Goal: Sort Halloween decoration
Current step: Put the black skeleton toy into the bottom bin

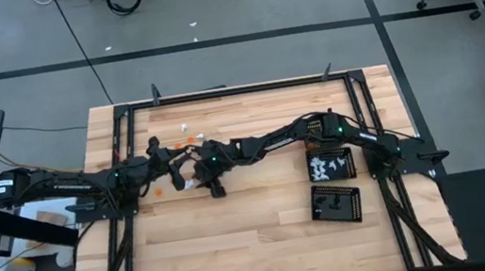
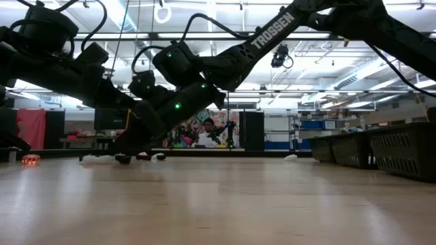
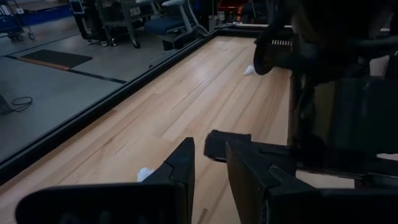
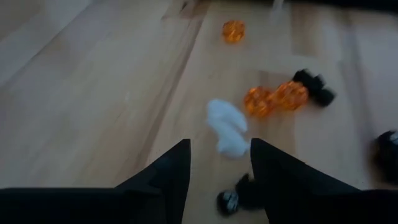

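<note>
The Halloween decoration is a scatter of tiny pieces on the wooden table: a white piece (image 4: 227,127), two orange ones (image 4: 258,99) (image 4: 291,94) and a black one (image 4: 314,87) lying close together. A further orange one (image 4: 233,30) lies beyond them. My right gripper (image 4: 221,158) reaches across to the table's left centre (image 1: 195,177). It is open, with the white piece's near end between its fingertips. My left gripper (image 3: 210,163) waits higher beside it (image 1: 173,164), open by a narrow gap with nothing in it. A white piece (image 3: 144,173) lies by its finger. My right gripper comes slanting down at the white piece, whose near end (image 4: 235,148) lies on the table between the fingertips, close against one finger (image 4: 264,158). Whether that finger touches it, I cannot tell.
Three black perforated trays stand at the table's right: the middle one (image 1: 344,155) holds white pieces, the nearest one (image 1: 353,205) black pieces. Loose pieces lie at the far left: white (image 1: 185,126), orange (image 1: 191,140), orange (image 1: 157,191). A black frame (image 1: 236,89) rims the table.
</note>
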### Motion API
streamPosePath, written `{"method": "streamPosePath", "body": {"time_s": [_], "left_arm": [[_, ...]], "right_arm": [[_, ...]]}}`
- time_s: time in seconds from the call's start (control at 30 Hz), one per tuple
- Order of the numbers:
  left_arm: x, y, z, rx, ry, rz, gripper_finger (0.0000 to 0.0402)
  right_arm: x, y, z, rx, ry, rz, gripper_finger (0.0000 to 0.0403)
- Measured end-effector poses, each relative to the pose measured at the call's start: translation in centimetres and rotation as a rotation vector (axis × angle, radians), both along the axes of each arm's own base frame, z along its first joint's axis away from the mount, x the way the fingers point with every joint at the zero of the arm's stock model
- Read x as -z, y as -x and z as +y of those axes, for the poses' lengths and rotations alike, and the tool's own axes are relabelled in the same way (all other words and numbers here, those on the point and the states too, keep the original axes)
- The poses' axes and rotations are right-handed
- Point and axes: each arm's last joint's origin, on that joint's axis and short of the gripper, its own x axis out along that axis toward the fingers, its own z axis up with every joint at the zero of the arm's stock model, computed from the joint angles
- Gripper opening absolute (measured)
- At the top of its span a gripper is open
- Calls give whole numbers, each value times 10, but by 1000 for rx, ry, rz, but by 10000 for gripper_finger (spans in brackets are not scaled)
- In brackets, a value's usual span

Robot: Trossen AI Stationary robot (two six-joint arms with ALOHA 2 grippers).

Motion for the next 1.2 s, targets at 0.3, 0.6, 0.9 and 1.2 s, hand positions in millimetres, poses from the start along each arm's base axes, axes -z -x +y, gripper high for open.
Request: {"method": "streamPosePath", "body": {"time_s": [0.3, 0.6, 0.9, 1.2], "left_arm": [[1, 0, 0, -1, 6, 5, 77], [1, 0, 0, -2, 6, 6, 77], [1, 0, 0, -1, 6, 9, 77], [2, 1, 0, -4, 16, 18, 77]], "right_arm": [[-7, -3, -2, 92, 6, -50, 172], [-11, -3, -5, 199, 135, -59, 177], [-14, -3, -2, 225, 127, -61, 242], [-12, -1, -10, 266, 136, -26, 303]]}}
